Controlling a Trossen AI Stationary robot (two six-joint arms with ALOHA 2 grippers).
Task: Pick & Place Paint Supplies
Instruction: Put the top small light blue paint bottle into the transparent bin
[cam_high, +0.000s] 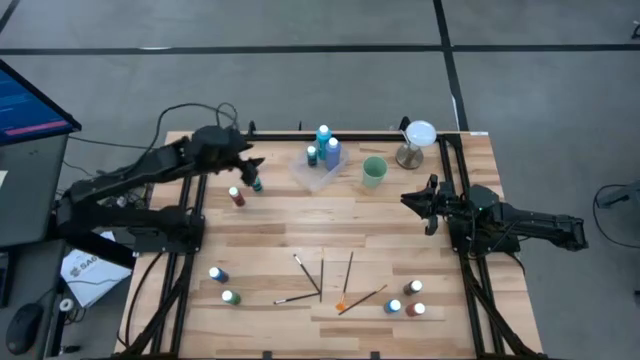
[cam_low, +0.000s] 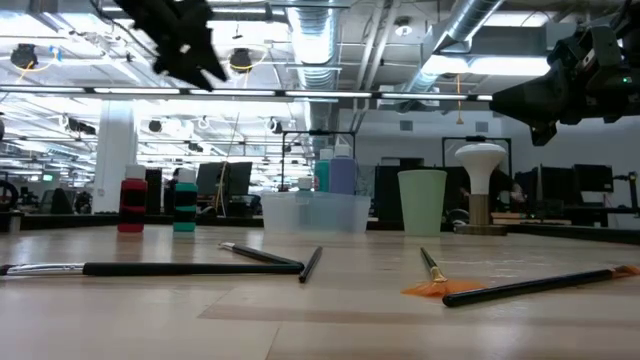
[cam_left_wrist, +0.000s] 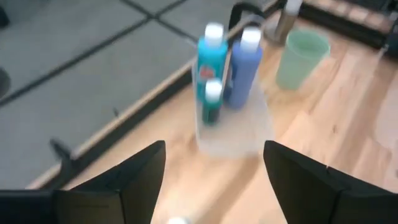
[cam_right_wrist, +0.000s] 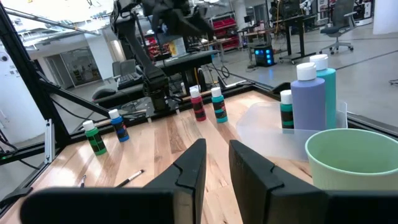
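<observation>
Left gripper (cam_high: 250, 166) jaws spread wide, empty, raised above the teal bottle (cam_high: 257, 184); red bottle (cam_high: 237, 197) just at its 7 o'clock. Right gripper (cam_high: 418, 203) jaws nearly closed, empty, parked at table's 3 o'clock. Tray (cam_high: 312, 178) at 12 holds three bottles (cam_high: 324, 146). Left to do, I'd say: seven loose bottles, all brushes (cam_high: 322, 282) at 6.

Tray (cam_high: 318, 176) far centre w/ 3 bottles (cam_high: 324, 148) in it; cup (cam_high: 374, 172) just right; brushes (cam_high: 322, 281) near centre.
</observation>
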